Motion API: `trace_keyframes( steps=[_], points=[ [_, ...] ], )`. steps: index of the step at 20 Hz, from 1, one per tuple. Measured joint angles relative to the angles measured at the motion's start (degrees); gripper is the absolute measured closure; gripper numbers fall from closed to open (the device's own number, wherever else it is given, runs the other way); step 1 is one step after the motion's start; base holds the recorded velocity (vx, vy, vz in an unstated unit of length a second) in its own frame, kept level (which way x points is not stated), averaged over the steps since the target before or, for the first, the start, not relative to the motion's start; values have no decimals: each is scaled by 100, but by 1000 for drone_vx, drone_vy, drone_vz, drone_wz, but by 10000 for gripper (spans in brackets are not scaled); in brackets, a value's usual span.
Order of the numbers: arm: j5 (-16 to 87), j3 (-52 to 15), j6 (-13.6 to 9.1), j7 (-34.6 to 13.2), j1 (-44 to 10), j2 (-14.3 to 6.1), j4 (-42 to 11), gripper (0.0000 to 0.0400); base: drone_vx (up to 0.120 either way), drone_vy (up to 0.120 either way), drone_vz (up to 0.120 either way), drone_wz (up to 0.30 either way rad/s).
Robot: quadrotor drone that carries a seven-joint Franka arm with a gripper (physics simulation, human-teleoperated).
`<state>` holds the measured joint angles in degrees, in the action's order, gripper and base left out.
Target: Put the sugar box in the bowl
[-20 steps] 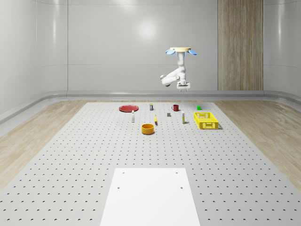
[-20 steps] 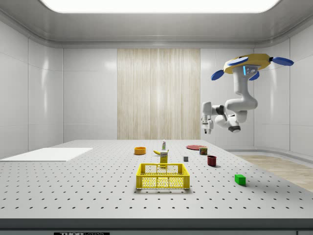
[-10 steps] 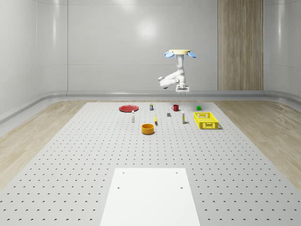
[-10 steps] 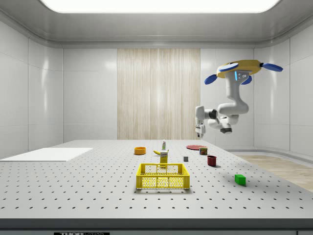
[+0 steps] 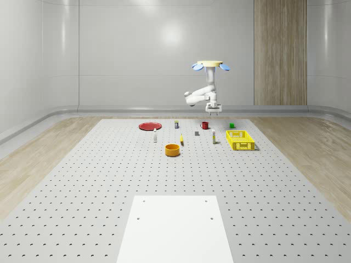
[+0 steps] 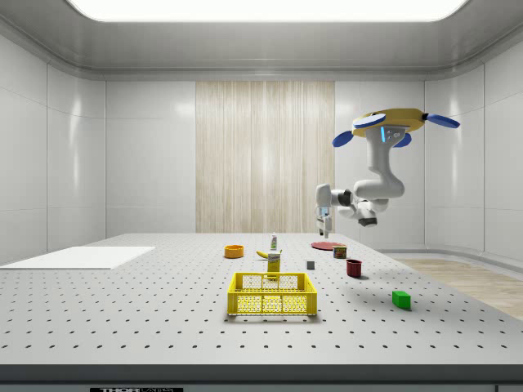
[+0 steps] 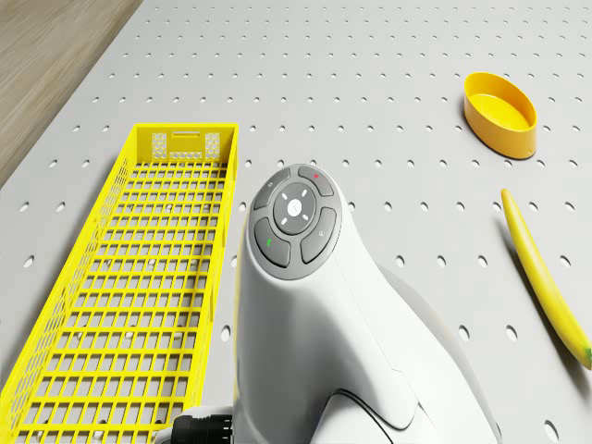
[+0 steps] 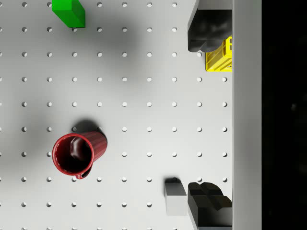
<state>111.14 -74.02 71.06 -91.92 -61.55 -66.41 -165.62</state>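
I have the yellow-topped quadrotor drone (image 6: 388, 124) hovering high over the far part of the perforated grey table (image 5: 109, 181), above the spot where the dark red mug (image 5: 204, 125) stands. Its white jointed arm (image 6: 372, 184) folds down and out, and the gripper (image 5: 214, 109) hangs in the air well above the mug, pointing down.

In the wrist view I see its two black fingertips (image 8: 206, 31) set wide apart with nothing between them, so the pincer is open and empty. Below it lie the mug (image 8: 74, 154), a small grey block (image 8: 175, 195) and a green cube (image 8: 69, 12), all apart from each other.

The yellow sugar box (image 6: 274, 262) stands upright on the table just beyond the yellow wire-mesh crate (image 6: 272, 295), between that crate and the mug. The round orange bowl (image 5: 173, 149) sits well apart from the crate, toward the whole-scene view's left, with a yellow banana (image 7: 546, 277) lying between bowl and crate. A flat red plate (image 5: 149, 126) lies farther from the crate than the bowl, near the table's far edge.
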Motion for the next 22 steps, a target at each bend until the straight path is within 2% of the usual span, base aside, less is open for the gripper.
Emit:
trace_keyframes(
  steps=[4,7,12,15,19,22],
  points=[
    [-59,-36,102,-37,-40,-113,8,0,120,-100,-110,0],
    [-102,-61,177,-63,-68,-196,14,0,120,0,-27,0],
    [-170,-100,300,-103,-110,-329,23,0,120,0,-120,0],
    [-209,-122,371,-126,-134,-406,28,0,120,0,-27,0],
    [-259,-148,463,-154,-164,-506,35,0,120,0,-120,0],
    [-294,-167,530,-174,-185,-578,39,0,120,-40,-13,0]
  ],
)
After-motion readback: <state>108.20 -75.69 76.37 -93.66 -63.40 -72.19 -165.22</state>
